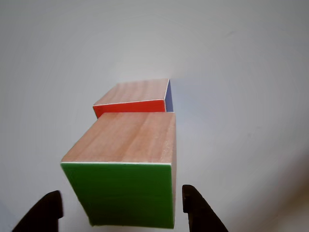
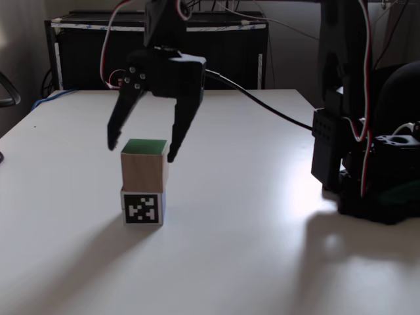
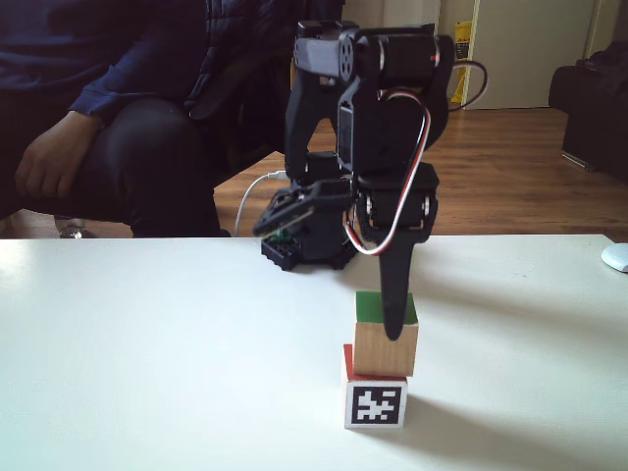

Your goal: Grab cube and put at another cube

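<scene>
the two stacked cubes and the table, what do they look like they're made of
Green-faced cube: looks like light wood, grain showing on its plain faces, one face coated a smooth green.
Red-and-blue cube beneath: same grainy wood, colored faces, plus a black-and-white marker, probably printed.
Table: smooth matte white, likely laminate; hard to tell.

There are two wooden cubes on one white table (image 2: 262, 216): one cube (image 2: 144, 164) with a green face, and another cube (image 2: 143, 209) with a black-and-white marker face. One robot arm with one gripper (image 2: 142, 152) is there, and the gripper has two dark fingers (image 1: 198, 205). One seated person (image 3: 118, 118) is visible behind the table in a fixed view, and one hand (image 3: 44, 162) of this person can be counted.
</scene>
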Controlling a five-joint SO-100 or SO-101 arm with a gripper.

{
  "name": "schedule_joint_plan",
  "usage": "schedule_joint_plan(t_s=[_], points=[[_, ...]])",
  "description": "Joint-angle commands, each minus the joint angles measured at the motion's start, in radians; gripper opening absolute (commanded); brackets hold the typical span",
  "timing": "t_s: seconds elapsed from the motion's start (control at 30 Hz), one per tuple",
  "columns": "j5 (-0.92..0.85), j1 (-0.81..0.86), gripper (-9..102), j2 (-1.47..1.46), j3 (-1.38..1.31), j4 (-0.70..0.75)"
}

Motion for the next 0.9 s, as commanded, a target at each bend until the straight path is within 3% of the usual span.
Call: schedule_joint_plan(t_s=[0.0, 0.27, 0.43, 0.7, 0.87], points=[[0.008, -0.005, 43, 0.012, -0.069, 0.035], [-0.021, -0.021, 43, 0.242, -0.156, 0.202], [-0.123, -0.032, 40, 0.644, 0.017, 0.207], [-0.321, 0.13, 36, 1.356, 0.518, -0.018], [-0.391, 0.244, 34, 1.641, 0.9, -0.163]])
